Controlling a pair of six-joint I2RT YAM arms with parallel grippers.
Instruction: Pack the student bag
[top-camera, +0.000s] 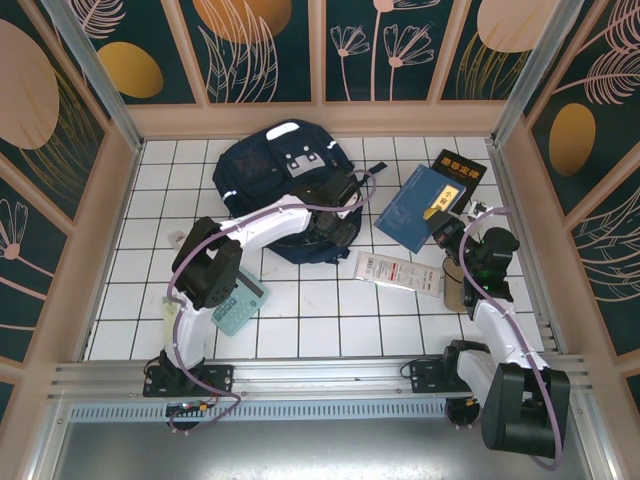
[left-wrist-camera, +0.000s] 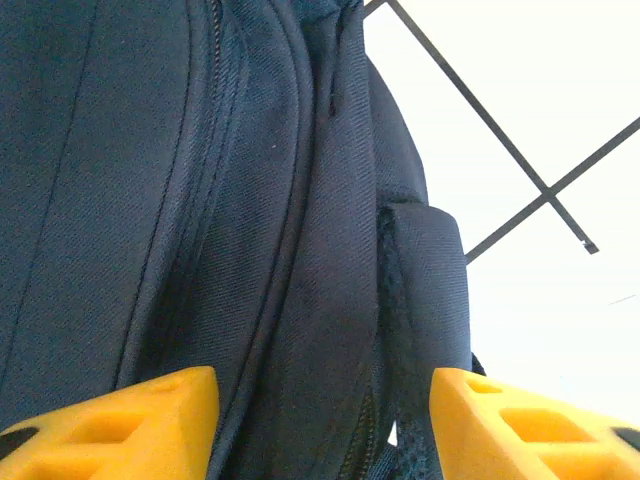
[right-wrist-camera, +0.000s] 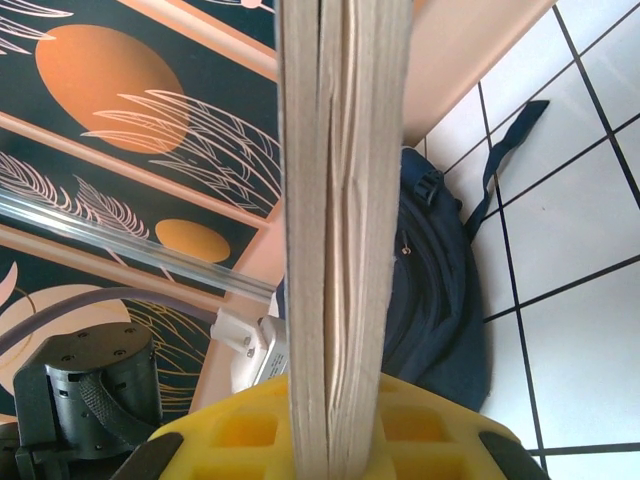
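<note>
One student bag (top-camera: 265, 170), one calculator (top-camera: 238, 303), blue book (top-camera: 412, 208), black book (top-camera: 459, 166)

white/blk arms (top-camera: 270, 220), purple cables (top-camera: 230, 228), yellow claws (left-wrist-camera: 322, 405)

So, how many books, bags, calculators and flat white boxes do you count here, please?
Books: 2, the blue book and the black book
Bags: 1, the student bag
Calculators: 1, the calculator
Flat white boxes: 1, the white box
Total: 5
</note>
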